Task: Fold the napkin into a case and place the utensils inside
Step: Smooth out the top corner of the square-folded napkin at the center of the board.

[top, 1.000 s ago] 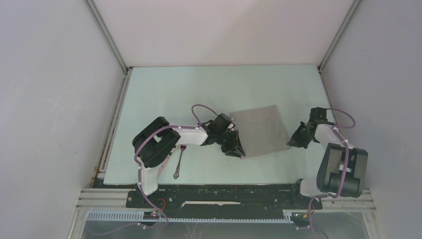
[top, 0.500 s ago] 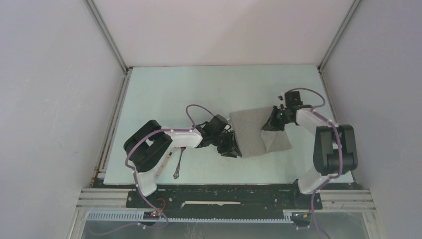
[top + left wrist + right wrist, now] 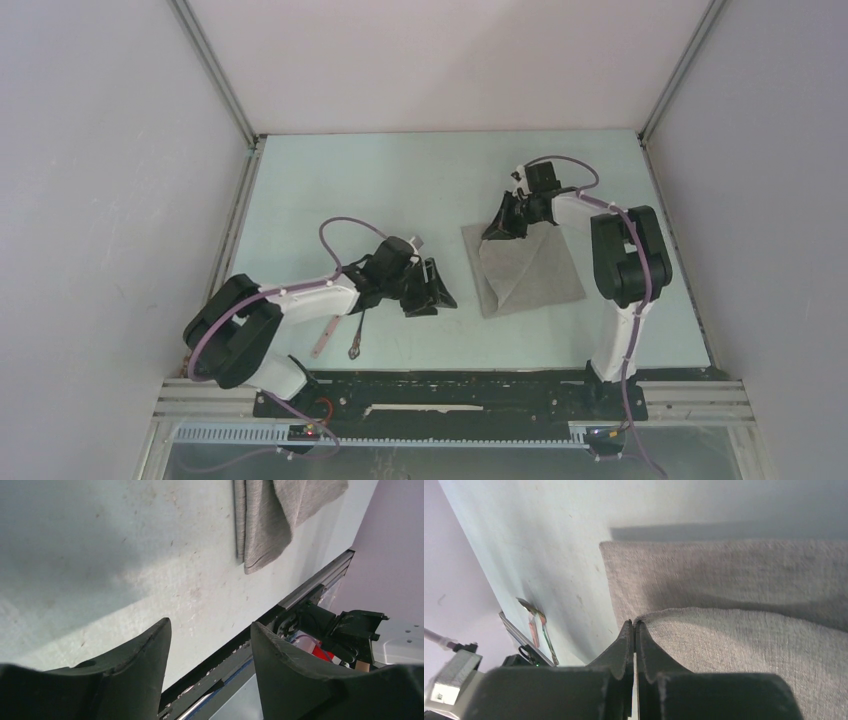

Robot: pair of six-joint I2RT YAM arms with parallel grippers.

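1. Over the last second the right claw [image 3: 503, 224] has swung from the right edge of the napkin [image 3: 535, 272] across to its far-left corner, pulling a corner of the cloth along with it. The left claw [image 3: 430, 290] has backed off to the left, away from the napkin's left edge.
2. From the right wrist, the right claw's fingers [image 3: 624, 645] are pressed together on the napkin. A raised fold of grey cloth is nipped right at the tips.
3. The napkin lies right of centre on the desk [image 3: 340, 190]. One flap is drawn diagonally over the lower layer, so part of it is doubled. It is not yet a narrow case.
4. The left claw is spread wide with nothing between its fingers. It sits low over bare desk, apart from the napkin, whose near-left corner shows further off in the left wrist view. I can't tell whether it touches the surface.
5. The spoon [image 3: 324, 338] and fork [image 3: 357, 338] lie side by side by the near edge of the desk, beside the left arm. The spoon is on the left, and both are well apart from the napkin.
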